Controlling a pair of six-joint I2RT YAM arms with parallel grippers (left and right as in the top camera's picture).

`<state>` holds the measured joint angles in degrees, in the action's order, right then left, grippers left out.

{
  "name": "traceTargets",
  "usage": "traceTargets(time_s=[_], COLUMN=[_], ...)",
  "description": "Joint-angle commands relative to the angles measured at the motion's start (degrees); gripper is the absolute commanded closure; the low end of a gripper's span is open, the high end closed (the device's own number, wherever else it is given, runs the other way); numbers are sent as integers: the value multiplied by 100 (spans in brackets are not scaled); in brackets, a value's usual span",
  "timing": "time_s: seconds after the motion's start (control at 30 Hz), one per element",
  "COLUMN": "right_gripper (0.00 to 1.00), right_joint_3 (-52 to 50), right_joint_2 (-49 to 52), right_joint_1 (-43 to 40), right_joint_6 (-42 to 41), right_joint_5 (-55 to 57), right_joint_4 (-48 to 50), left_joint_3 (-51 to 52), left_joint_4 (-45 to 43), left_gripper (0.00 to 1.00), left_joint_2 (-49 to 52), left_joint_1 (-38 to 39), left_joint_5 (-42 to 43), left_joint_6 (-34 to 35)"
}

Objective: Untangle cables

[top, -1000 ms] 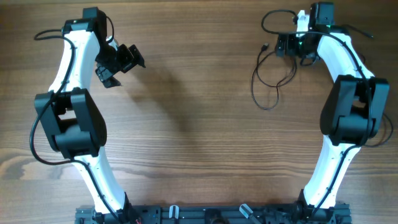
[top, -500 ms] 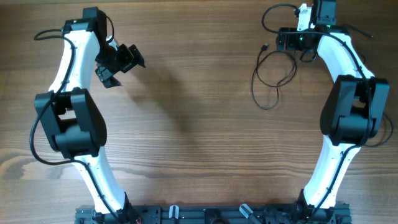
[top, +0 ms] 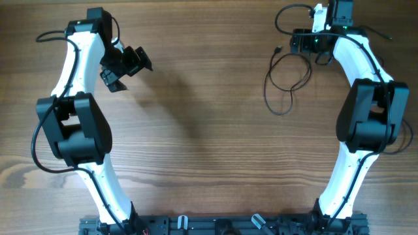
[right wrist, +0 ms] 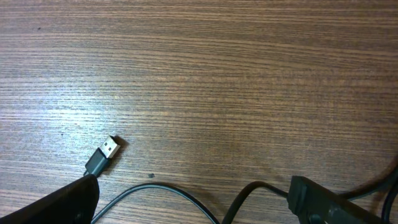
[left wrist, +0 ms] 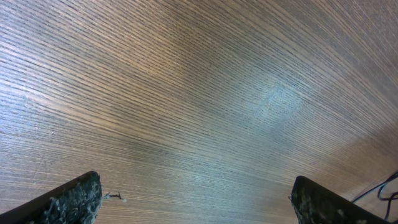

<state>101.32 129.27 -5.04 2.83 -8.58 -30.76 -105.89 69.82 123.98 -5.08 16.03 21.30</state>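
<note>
Overhead view: the left arm (top: 73, 124) stood over the far left part of the tabletop (top: 196, 130). Its left pincer (top: 127, 70) hung above bare wood, well apart from anything loose. The right arm (top: 369, 124) reached to the far right corner. The right pincer (top: 302, 44) sat at the upper end of the cables (top: 267, 85), which lay in thin black loops just to its left and nearer the middle. One small plug (top: 279, 49) pointed away from the loops.

Left wrist view: two dark fingers (left wrist: 71, 200) showed at the lower corners, spread as wide as they go, with only wood grain between them. This pincer held nothing. A thin black line crossed the lower right corner; I could not tell what it was.

Right wrist view: the jaws stood wide apart here as well, and nothing was gripped. The silver-tipped plug lay flat on the wood just beyond the left-hand finger. Black cord ran along the lower edge, across the gap between the fingers, resting on the tabletop.
</note>
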Motion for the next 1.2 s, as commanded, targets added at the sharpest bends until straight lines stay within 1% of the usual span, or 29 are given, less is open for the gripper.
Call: traceTargets(time_s=[0.0,0.23,0.43,0.6,0.97,1.17], right_gripper=[0,0,0,0,0,1], right_joint_3=[-46,-46,-46,-46,-46,-46], right_joint_2=[72,72,72,72,72,72], right_joint_1=[9,9,9,9,9,9], right_joint_6=[-26,-24,-24,-22,-24,-24], right_joint_5=[-92,-94,-94,-94,-94,-94], right_joint_4=[28,28,28,31,31,31], left_joint_3=[-96,-96,-96,-96,-96,-96], left_joint_4=[-4,-2,-2,-2,0,2], left_gripper=[0,0,0,0,0,0], left_joint_2=[-98,-133,-514,-1252,-3191,-3748], left_joint_1=[9,107,308,461,457,457], left_joint_5=[44,44,44,44,44,44], left_joint_6=[11,11,11,11,11,13])
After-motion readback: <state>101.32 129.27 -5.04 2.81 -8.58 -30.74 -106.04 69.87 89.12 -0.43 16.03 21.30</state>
